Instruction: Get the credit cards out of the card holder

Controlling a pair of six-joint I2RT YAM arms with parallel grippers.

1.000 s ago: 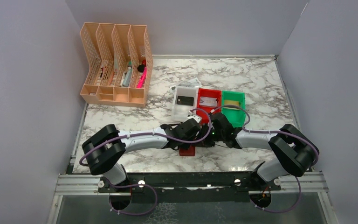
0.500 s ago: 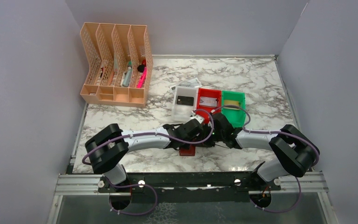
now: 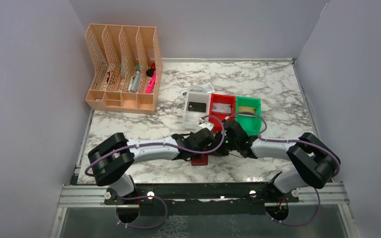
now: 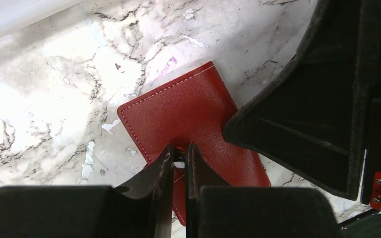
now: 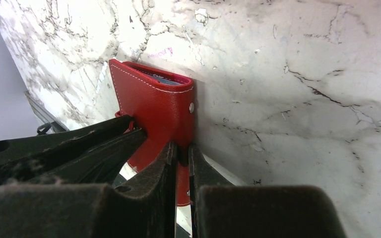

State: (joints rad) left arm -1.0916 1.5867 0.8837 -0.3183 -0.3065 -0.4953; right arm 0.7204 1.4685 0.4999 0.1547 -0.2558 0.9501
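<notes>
The card holder (image 4: 188, 116) is a closed dark red wallet with white stitching, low at the table's near middle (image 3: 199, 159). My left gripper (image 4: 179, 157) is shut on a small tab at its near edge. My right gripper (image 5: 180, 151) is shut on the wallet's edge below the snap rivet, and bluish sleeve edges (image 5: 164, 79) show at the wallet's top. In the top view both grippers, left (image 3: 207, 148) and right (image 3: 223, 148), meet over the wallet and hide most of it. A black card (image 3: 195, 106), a silver card (image 3: 222, 107) and a gold card (image 3: 247, 109) lie in bins.
White (image 3: 188, 118), red (image 3: 213, 115) and green (image 3: 256, 119) bins stand side by side just behind the grippers. A white printed tag (image 3: 201, 89) lies behind them. A peach file organizer (image 3: 121, 101) with pens stands at the back left. Grey walls enclose the marble table (image 3: 278, 89).
My left wrist has shifted slightly, first right and then back toward the near left. The wallet and my right arm stay about where they were.
</notes>
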